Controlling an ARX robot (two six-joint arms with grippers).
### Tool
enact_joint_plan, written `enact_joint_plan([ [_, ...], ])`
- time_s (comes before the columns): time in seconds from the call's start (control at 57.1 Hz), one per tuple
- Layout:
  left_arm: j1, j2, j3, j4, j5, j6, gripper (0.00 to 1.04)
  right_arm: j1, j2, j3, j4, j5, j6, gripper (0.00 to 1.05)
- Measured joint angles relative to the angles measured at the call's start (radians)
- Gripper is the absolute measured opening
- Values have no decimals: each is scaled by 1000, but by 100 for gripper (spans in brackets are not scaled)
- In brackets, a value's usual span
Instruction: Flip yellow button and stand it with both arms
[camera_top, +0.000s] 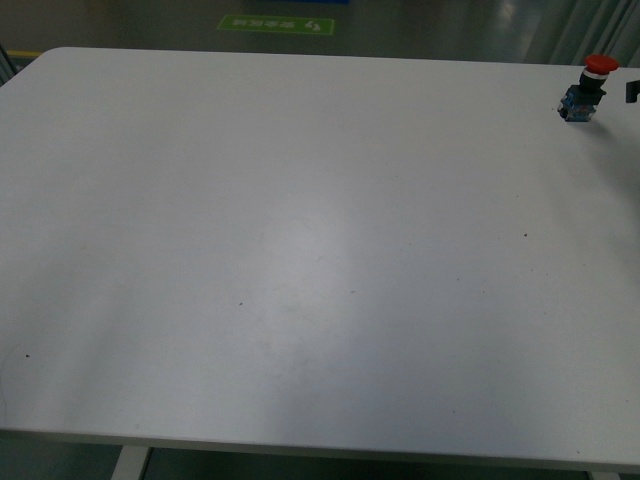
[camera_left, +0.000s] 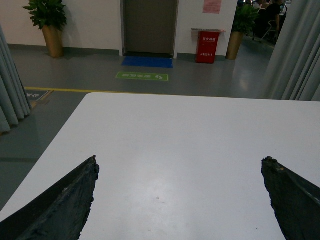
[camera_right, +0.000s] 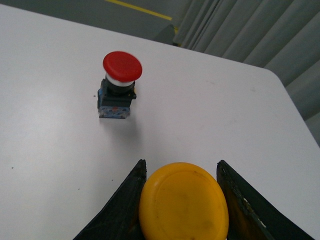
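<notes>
In the right wrist view my right gripper (camera_right: 181, 166) is shut on the yellow button (camera_right: 183, 202); its round yellow cap fills the gap between the two dark fingers and faces the camera, and its body is hidden. The button is held above the white table (camera_right: 215, 115). In the left wrist view my left gripper (camera_left: 180, 161) is open and empty over the bare table, its two dark fingers (camera_left: 65, 205) far apart. Of the grippers and the yellow button, only a small dark bit at the right edge shows in the front view.
A red-capped switch (camera_right: 119, 85) with a black collar and blue body stands upright on the table beyond my right gripper; it also shows at the far right corner in the front view (camera_top: 588, 88). A small dark bit of my right gripper or the button it holds shows at the right edge. Grey curtains hang past the table's corner.
</notes>
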Motion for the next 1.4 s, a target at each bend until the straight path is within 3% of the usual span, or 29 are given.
enact_joint_plan([
  [0.613,0,0,0,0,0,0,98,58,146,144,-73,20,37,35],
  [1.4,0,0,0,0,0,0,98,15,209,191,-80,19,58,36],
])
